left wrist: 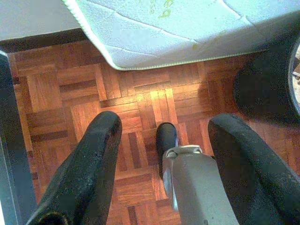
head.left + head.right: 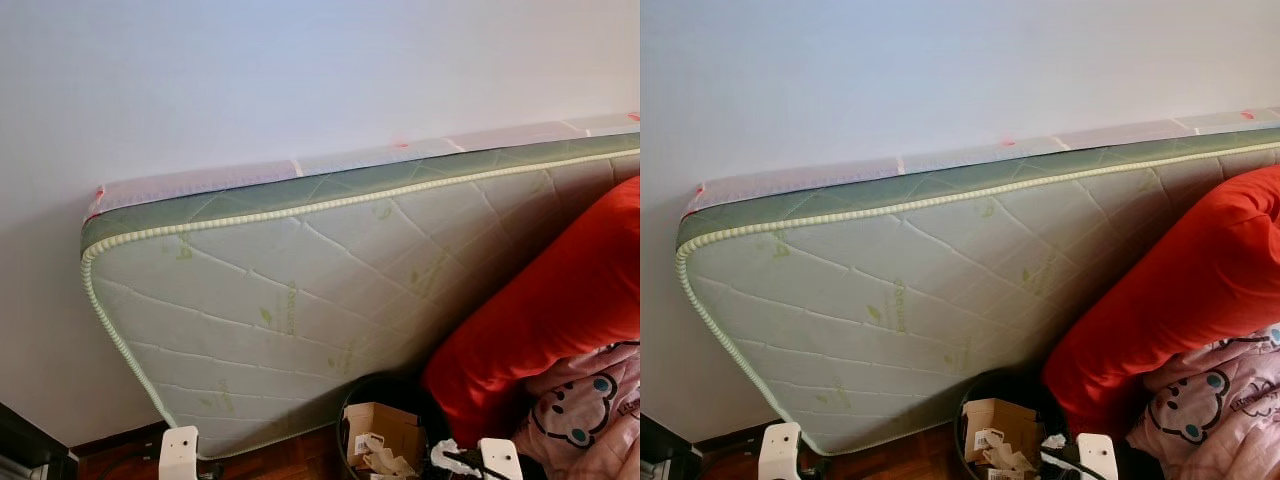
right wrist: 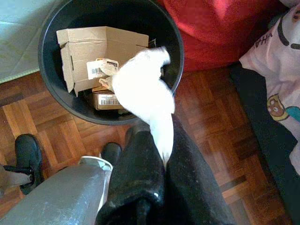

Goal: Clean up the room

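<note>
The right jaws (image 3: 161, 154) are clenched on a crumpled white tissue (image 3: 140, 89), hanging over the near rim of the black bin (image 3: 47, 70) that holds a cardboard box (image 3: 89, 47). Released here, the light tissue could drift past the rim onto the parquet floor (image 3: 37, 122). The left jaws (image 1: 161, 140) hang released, grasping nothing.

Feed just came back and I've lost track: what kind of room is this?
Likely a bedroom or storage room: a mattress leans on the wall, a red cushion and cartoon-print bedding sit beside it, and a black bin stands on parquet floor.
</note>
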`<state>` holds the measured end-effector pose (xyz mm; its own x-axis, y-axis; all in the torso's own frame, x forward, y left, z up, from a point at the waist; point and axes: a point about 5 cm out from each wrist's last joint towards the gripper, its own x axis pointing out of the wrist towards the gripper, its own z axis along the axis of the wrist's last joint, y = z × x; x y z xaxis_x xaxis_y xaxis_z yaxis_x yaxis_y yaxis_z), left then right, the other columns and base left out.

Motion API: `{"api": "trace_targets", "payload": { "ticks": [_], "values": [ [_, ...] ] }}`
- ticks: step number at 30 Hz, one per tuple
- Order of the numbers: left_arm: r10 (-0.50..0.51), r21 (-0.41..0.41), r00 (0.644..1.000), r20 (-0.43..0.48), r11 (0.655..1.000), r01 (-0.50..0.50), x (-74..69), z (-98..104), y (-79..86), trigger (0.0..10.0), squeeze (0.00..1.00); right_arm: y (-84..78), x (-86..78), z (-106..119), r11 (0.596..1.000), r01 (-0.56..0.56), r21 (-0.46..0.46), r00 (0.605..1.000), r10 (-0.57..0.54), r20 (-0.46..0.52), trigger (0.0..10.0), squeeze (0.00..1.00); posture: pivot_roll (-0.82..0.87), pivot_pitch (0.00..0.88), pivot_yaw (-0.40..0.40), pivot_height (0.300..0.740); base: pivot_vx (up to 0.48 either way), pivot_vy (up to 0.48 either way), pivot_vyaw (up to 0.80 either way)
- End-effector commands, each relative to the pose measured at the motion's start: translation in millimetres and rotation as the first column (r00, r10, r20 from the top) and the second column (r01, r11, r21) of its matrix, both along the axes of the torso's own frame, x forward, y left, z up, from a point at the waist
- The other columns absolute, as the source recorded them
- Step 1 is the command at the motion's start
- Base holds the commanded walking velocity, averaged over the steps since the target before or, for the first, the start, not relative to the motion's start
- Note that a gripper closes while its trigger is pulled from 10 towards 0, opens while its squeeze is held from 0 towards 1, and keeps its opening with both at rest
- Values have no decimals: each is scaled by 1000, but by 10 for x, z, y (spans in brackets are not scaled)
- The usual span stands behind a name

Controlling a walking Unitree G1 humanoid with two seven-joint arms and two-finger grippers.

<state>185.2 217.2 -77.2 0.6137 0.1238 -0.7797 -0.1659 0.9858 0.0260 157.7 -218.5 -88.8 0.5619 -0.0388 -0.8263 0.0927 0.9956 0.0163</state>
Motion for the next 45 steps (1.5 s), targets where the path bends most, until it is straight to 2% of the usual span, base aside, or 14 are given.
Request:
{"api": "trace_targets", "payload": {
  "ticks": [1,8,32,41,45],
  "values": [
    [-3,3,1000,-7,1000,3,-10,-4,11,10000,0,-17,15,10,1000,5,-1,1000,-5,7,10000,0,5,0,-90,740,0,0,0],
    [-2,4,1000,-6,1000,2,-8,-3,11,10000,0,-16,17,11,1000,-3,-1,1000,3,7,10000,0,4,0,-90,740,0,0,0],
    [-2,3,1000,-4,1000,2,-14,-4,15,10000,0,-18,11,9,1000,-2,-6,1000,2,6,10000,0,3,0,-88,740,265,0,0],
    [4,6,1000,18,1000,-4,-11,6,30,10000,0,1,53,43,999,25,31,996,-27,87,10000,0,-10,0,-80,740,0,0,0],
    [27,17,997,71,999,-28,4,32,47,10000,0,4,78,67,999,19,29,991,-23,131,10000,0,-2,0,-78,740,0,0,0]
  ]
}}
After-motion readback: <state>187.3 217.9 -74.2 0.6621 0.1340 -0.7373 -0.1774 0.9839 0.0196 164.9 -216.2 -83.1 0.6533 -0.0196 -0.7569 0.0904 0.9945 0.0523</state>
